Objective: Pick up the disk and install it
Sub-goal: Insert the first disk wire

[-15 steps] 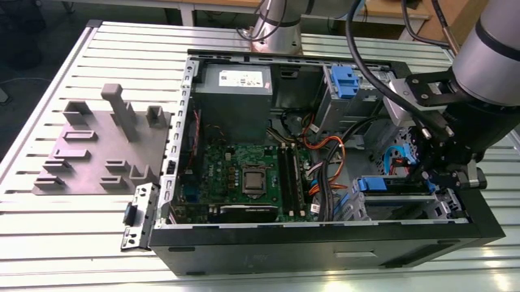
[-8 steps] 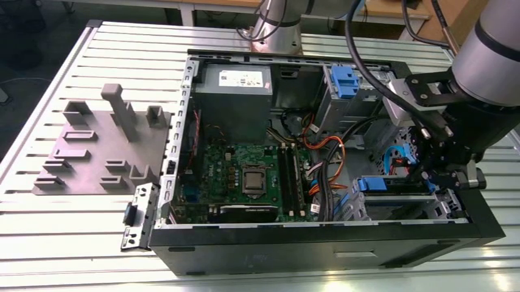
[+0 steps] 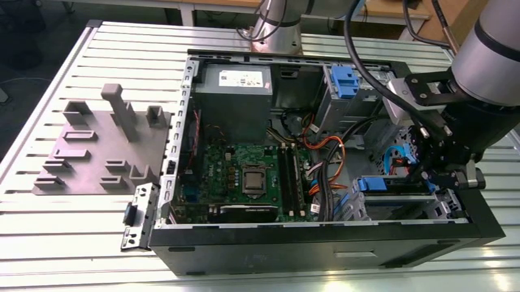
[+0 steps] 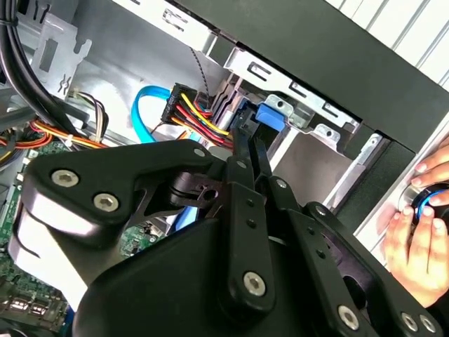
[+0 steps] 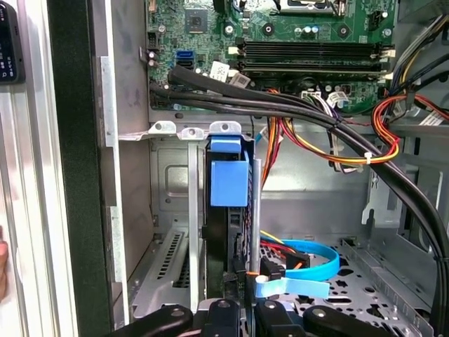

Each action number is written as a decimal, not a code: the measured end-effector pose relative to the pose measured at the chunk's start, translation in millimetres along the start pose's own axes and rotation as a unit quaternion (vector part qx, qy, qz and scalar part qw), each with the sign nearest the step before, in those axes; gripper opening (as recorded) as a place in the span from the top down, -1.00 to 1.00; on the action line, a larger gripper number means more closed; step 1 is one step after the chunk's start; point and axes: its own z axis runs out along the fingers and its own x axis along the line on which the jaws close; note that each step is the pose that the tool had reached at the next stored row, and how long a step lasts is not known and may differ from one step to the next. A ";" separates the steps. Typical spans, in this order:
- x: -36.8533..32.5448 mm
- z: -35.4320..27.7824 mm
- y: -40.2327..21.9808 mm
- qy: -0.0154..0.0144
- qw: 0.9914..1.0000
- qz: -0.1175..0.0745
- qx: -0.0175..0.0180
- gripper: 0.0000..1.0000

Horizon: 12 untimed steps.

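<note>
The disk has a smooth blue plastic frame with a dull shine. The computer case is matt black outside and bare grey metal inside. The gripper is smooth black metal with shiny silver screws. The table is ribbed, pale metal.

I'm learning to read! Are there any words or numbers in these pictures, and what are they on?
One word can be read.
White sticker on the grey power supply box: print too small to read.
Green motherboard: "DELL", in tiny white letters.
Blue carrier of the disk in the drive bay, near the gripper: no writing visible.
</note>
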 end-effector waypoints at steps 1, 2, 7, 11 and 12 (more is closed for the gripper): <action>-0.1 0.0 0.0 0.000 1.000 0.001 0.000 0.68; -0.2 0.0 0.0 0.000 1.000 0.002 0.000 0.68; -0.3 -0.6 -0.1 0.002 1.000 0.009 0.000 0.68; -0.4 -1.2 -0.2 0.002 1.000 0.011 0.000 0.68; -0.4 -1.2 -0.2 0.002 1.000 0.011 0.000 0.68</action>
